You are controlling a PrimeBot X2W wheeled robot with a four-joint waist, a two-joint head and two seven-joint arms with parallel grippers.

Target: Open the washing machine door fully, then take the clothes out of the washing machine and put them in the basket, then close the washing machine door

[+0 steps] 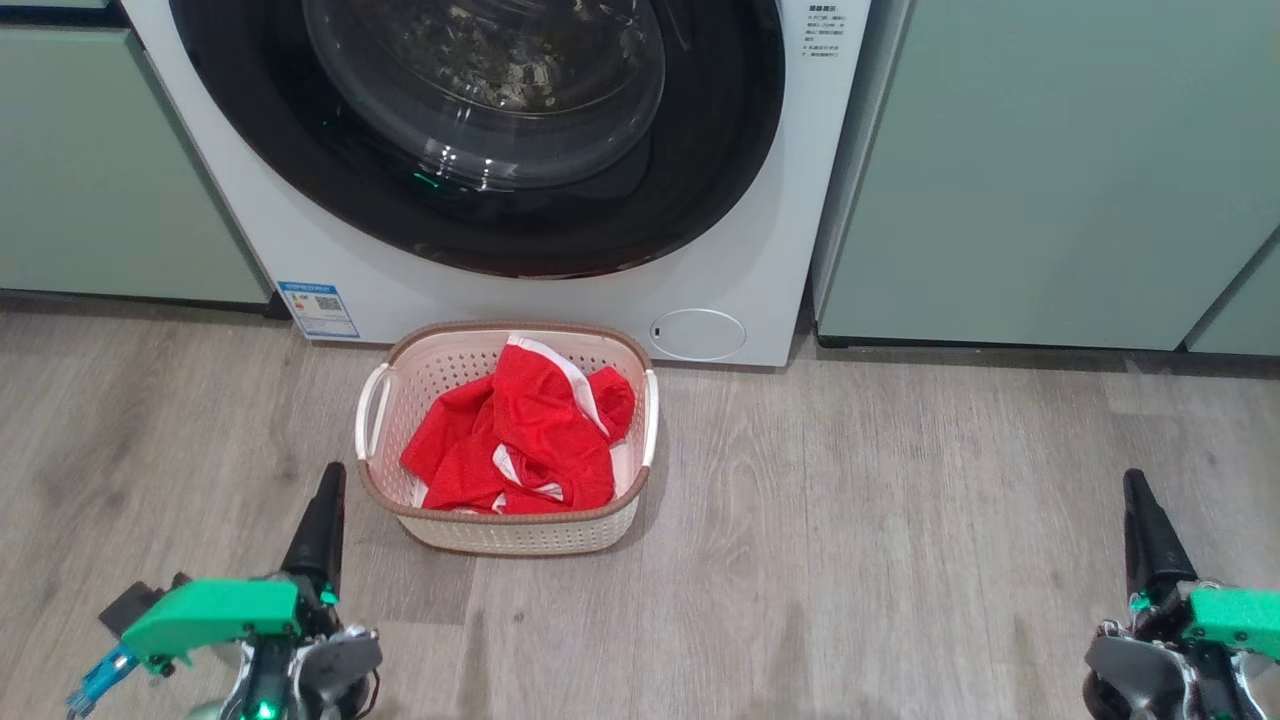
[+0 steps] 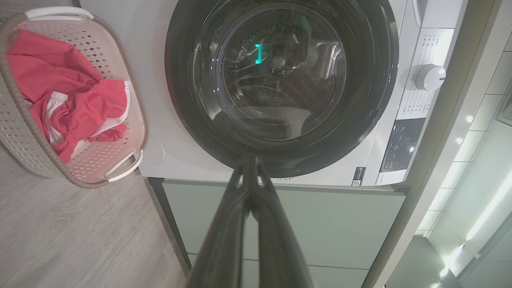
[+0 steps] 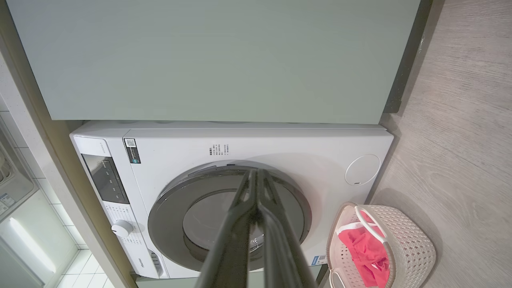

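The white washing machine [image 1: 330, 240] [image 2: 160, 132] [image 3: 280, 146] stands ahead with its round black door [image 1: 480, 130] [image 2: 280, 84] [image 3: 228, 220] flush against the front. On the floor before it sits the cream basket [image 1: 520, 533] [image 2: 24, 132] [image 3: 412, 240], holding the red clothes [image 1: 525, 430] [image 2: 72, 104] [image 3: 366, 250]. My left gripper [image 1: 328, 480] [image 2: 250, 160] hovers shut and empty just left of the basket. My right gripper [image 1: 1135, 485] [image 3: 256, 172] is shut and empty, far to the basket's right.
Pale green cabinets [image 1: 1050, 170] [image 1: 90, 160] flank the washer on both sides. Grey wood-look floor [image 1: 860, 520] stretches between the basket and my right gripper. A round service flap [image 1: 697, 334] sits low on the washer front.
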